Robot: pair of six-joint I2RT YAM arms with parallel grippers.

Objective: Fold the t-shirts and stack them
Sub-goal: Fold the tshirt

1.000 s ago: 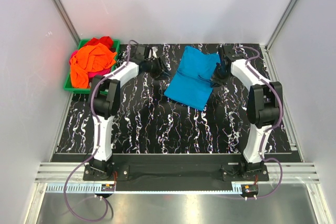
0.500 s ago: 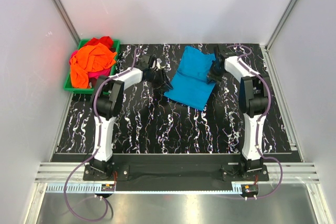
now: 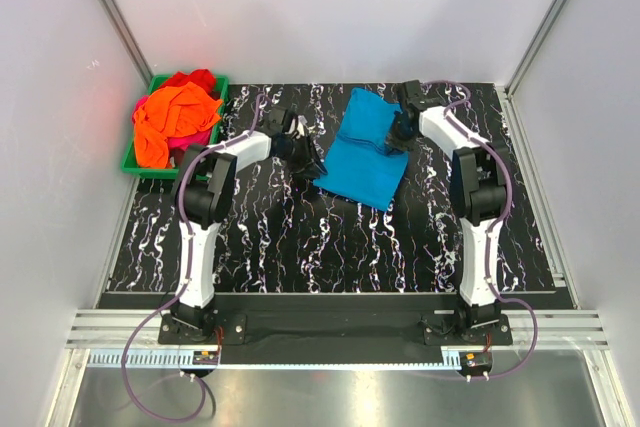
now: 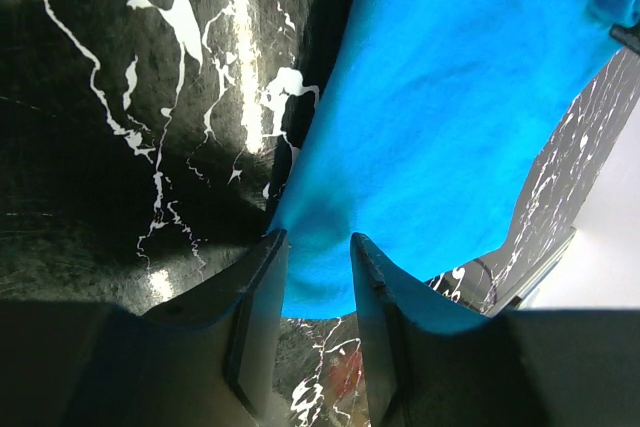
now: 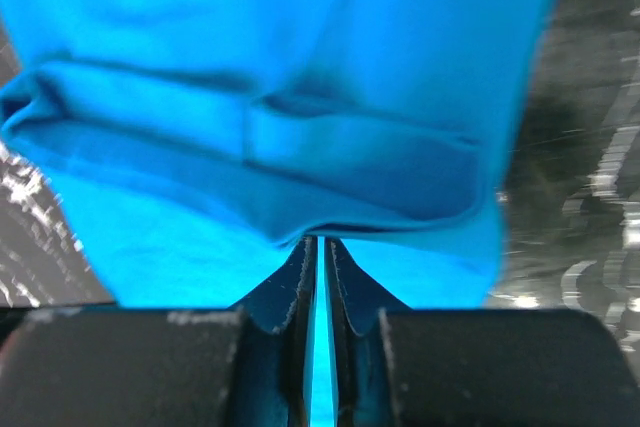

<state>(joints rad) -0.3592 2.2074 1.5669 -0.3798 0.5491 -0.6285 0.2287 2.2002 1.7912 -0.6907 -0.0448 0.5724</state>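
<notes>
On the black marbled tabletop (image 3: 300,237), the turquoise-blue cloth t-shirt (image 3: 362,152) lies diagonally: the right gripper (image 5: 318,245) pinches its far-right edge, the left gripper (image 4: 318,247) straddles its near-left corner, jaws apart.

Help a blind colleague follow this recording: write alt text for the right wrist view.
The right gripper, its jaws almost closed, pinches a folded edge of a turquoise t-shirt that fills most of the frame. A blurred strip of black, white-veined table shows along the right side.
</notes>
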